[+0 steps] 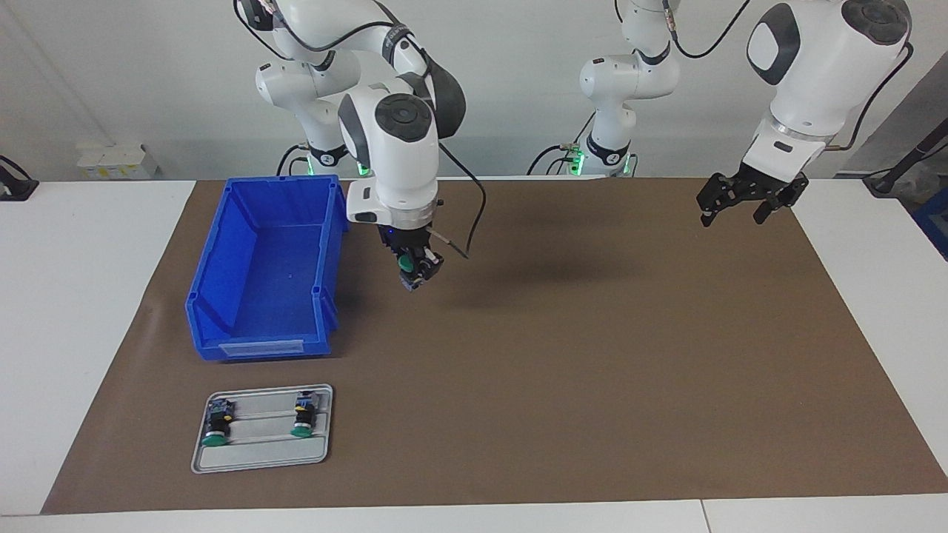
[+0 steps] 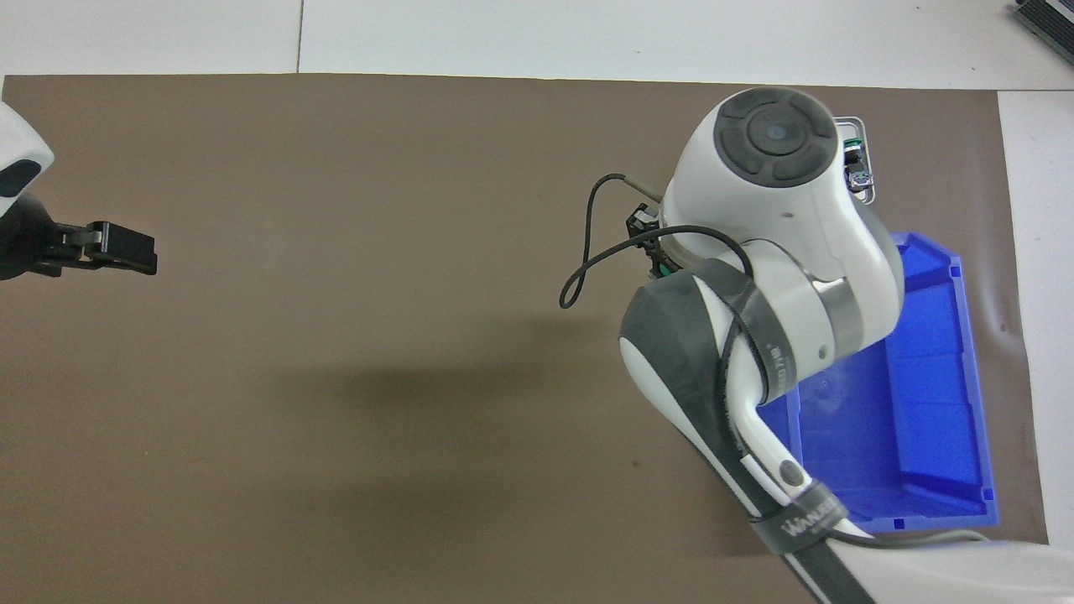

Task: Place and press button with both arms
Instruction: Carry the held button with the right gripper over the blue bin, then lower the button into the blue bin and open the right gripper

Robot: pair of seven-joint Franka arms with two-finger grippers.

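My right gripper (image 1: 419, 275) hangs over the brown mat beside the blue bin, shut on a button (image 1: 406, 263) whose green cap faces the camera. In the overhead view the right arm's wrist hides that gripper, and only a sliver of green from the button (image 2: 663, 270) shows. Two more buttons (image 1: 217, 428) (image 1: 303, 417) lie on a grey tray (image 1: 259, 459), green caps pointing away from the robots. My left gripper (image 1: 735, 215) (image 2: 138, 252) waits open and empty above the mat at the left arm's end of the table.
An empty blue bin (image 1: 222, 252) (image 2: 931, 419) stands on the mat at the right arm's end. The tray lies farther from the robots than the bin, and only its corner (image 2: 862, 134) shows from above. White tabletop (image 1: 81, 296) surrounds the mat.
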